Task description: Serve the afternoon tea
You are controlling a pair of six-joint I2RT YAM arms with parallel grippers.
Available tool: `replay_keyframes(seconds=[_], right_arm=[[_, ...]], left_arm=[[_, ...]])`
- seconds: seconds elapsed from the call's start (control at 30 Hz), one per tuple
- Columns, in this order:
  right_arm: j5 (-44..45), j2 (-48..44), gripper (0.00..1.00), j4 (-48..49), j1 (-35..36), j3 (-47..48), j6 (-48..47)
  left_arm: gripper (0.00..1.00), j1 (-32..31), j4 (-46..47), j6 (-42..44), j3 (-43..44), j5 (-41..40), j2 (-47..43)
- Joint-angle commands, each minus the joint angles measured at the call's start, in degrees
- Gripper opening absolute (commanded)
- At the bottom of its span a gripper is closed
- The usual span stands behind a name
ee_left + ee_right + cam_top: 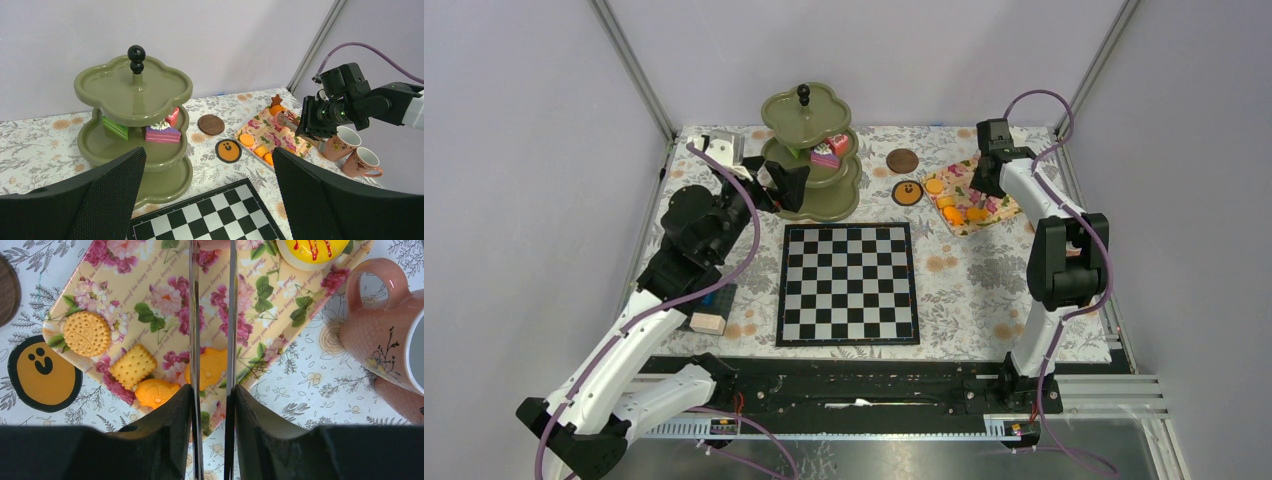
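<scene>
- Right gripper (976,186): thin blades set close together with a narrow gap, pointing down over the floral tray (150,270). An orange pastry (212,367) lies in line with the gap; the blades do not pinch it.
- Tray contents near the blades: round biscuit (86,333), square biscuit (133,366), a second orange piece (155,392) at the tray edge, and a yellow dome with red drizzle (312,247) at the far end.
- Pink cups (342,142), two, just beside the tray on its outer side, touching or nearly touching each other.
- Smiley disc (42,372), orange with a black rim, on the cloth just off the tray's other side; brown disc (211,124) beyond it.
- Left gripper (208,155): padded fingers spread wide, nothing between them, aimed across the table beside the stand.
- Green stand (132,85): three scalloped tiers, upright, black knob (136,54) on top. The middle tier carries a green slice (116,127), a pink slice (162,132) and a red piece (172,116).
- Chessboard (205,215): flat on the flowered cloth (964,290), between the arms, near the stand's foot.
</scene>
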Motion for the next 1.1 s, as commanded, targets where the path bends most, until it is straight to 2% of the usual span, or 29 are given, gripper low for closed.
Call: replay_keyframes(seconds=[0.0, 0.1, 0.23, 0.37, 0.5, 0.57, 0.67, 0.83, 1.07], right_arm=[[-0.3, -2.6, 0.37, 0.5, 0.3, 0.7, -0.4], [-4.0, -7.0, 0.35, 1.4, 1.3, -1.8, -2.6], [-12.8, -17.3, 0.34, 4.7, 2.1, -9.1, -4.5], [-27.7, -27.0, 0.33, 12.2, 4.1, -16.6, -3.0], [-42.4, -29.7, 0.33, 19.8, 11.3, -18.8, 0.8], [-46.3, -29.1, 0.33, 23.8, 16.0, -17.8, 2.1], [-47.2, -26.2, 0.33, 25.2, 22.3, -13.0, 1.8], [-46.8, -17.9, 0.33, 22.9, 28.6, -4.1, 1.1], [-36.7, -8.1, 0.33, 21.3, 36.4, 6.7, 0.3]], left_arm=[[0.99, 0.2, 3.1, 0.7, -0.8, -1.3, -1.0], [0.99, 0.2, 3.1, 0.7, -0.8, -1.4, -1.0], [0.99, 0.2, 3.2, 0.7, -1.0, -1.3, -0.9], [0.99, 0.2, 3.2, 0.7, -0.9, -1.3, -0.7], [0.99, 0.2, 3.2, 0.8, -0.9, -1.6, -0.7], [0.99, 0.2, 3.2, 0.9, -1.0, -2.1, -0.6], [0.99, 0.2, 3.1, 1.2, -1.1, -2.6, -0.5], [0.99, 0.3, 3.2, 1.5, -1.3, -3.5, -1.0], [0.99, 0.4, 3.7, 1.9, -1.8, -4.8, -2.1]])
